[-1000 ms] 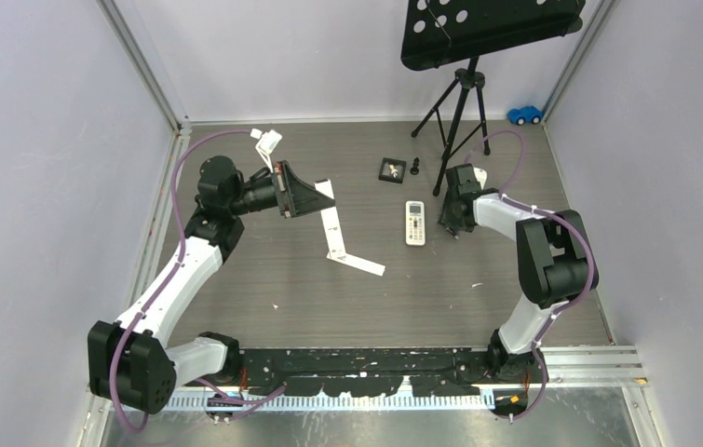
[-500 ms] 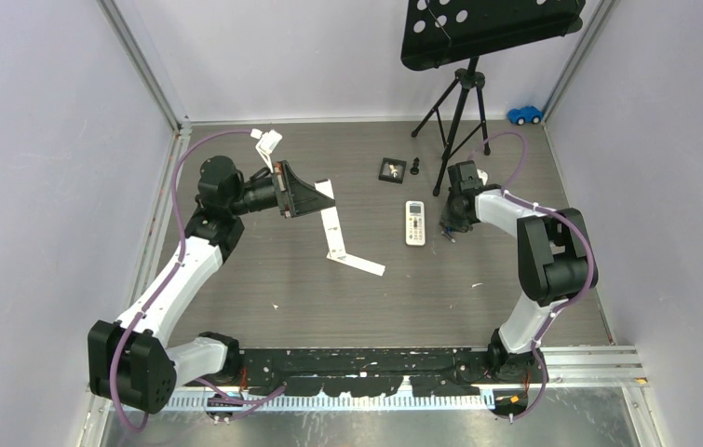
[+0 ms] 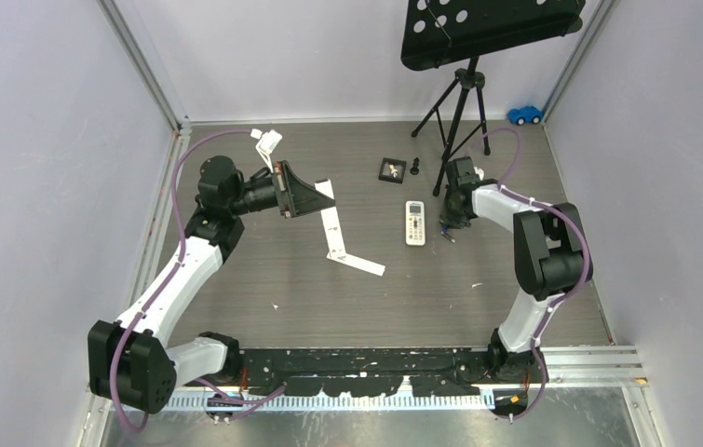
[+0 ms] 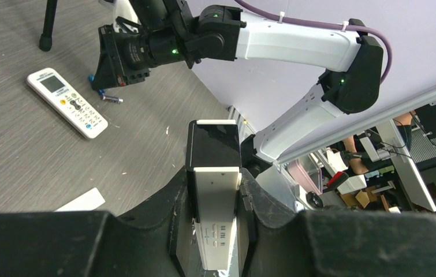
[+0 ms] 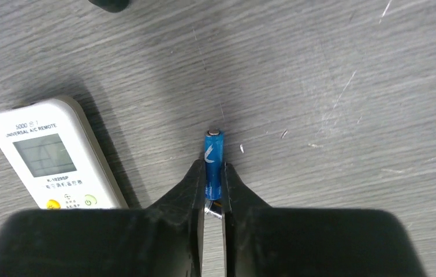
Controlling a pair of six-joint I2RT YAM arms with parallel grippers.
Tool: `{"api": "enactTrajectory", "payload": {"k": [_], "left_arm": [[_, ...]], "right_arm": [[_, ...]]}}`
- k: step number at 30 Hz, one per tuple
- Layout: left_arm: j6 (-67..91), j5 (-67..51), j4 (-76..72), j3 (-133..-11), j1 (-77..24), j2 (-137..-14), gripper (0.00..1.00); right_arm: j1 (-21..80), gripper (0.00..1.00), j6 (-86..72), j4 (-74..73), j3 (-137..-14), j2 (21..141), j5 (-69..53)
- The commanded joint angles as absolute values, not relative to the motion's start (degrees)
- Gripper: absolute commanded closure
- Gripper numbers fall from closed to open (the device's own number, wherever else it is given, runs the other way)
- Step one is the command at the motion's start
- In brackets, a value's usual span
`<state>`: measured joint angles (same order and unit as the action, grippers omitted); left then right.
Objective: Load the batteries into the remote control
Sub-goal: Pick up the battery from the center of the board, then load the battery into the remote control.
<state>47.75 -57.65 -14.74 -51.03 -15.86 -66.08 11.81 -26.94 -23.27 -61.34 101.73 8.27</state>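
My right gripper [image 5: 213, 173] is shut on a blue battery [image 5: 214, 157], low against the table just right of the white A/C remote [image 5: 53, 156]. A second battery's metal end [image 5: 215, 209] shows beneath the jaws. From above, that gripper [image 3: 448, 225] is beside this remote [image 3: 415, 223]. My left gripper [image 4: 214, 182] is shut on a slim white-and-black remote [image 4: 215, 190], held above the table left of the A/C remote. The left wrist view also shows the right gripper [image 4: 97, 81], a loose battery [image 4: 111, 99] and the A/C remote [image 4: 68, 104].
A black tripod stand [image 3: 459, 102] rises just behind the right gripper. A small black tray [image 3: 392, 169] and a black piece [image 3: 415, 167] lie beyond the A/C remote. A white strip lies mid-table. A blue toy car [image 3: 525, 115] sits in the far right corner.
The right wrist has shifted slightly toward the far side, staying beside the A/C remote. The left arm has not moved.
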Motion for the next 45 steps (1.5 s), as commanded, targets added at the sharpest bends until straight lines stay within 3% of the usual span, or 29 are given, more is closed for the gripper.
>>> {"api": "enactTrajectory", "payload": {"k": [1,4,10,26,31,36,45], "left_arm": [[47.7,-58.1,-16.5,-51.1,-16.0,-65.7,1.0],[47.9,-57.8,-16.7,-50.4,-16.0,-65.7,1.0],[50.2,-55.8,-19.3,-48.2,-16.1,-66.7,1.0],[53.9,-48.9,-23.2,-44.0,-19.9,-76.0,1.0],[58.1,-48.5,-28.9,-41.6,-20.8,-79.0,1.0],[60.8,-46.5,-29.4,-41.1,-21.4,-81.5,1.0],[63.9,-44.4,-29.0,-41.3,-21.4,-85.6,1.0]], "right_arm": [[11.8,0.95,-28.7,-26.4,-63.5,104.3,11.1],[12.0,1.0,-30.1,-26.9,-63.6,100.9,13.3],[12.9,1.0,-29.3,-26.3,-63.2,90.0,9.8],[26.7,1.0,-27.8,-0.5,-47.9,62.4,-34.5],[31.2,1.0,-31.3,-4.1,-49.3,60.8,-31.7],[33.8,1.0,-38.2,-18.4,-55.2,63.5,-17.5],[41.9,1.0,-39.5,-30.0,-63.0,70.3,-14.0]]}}
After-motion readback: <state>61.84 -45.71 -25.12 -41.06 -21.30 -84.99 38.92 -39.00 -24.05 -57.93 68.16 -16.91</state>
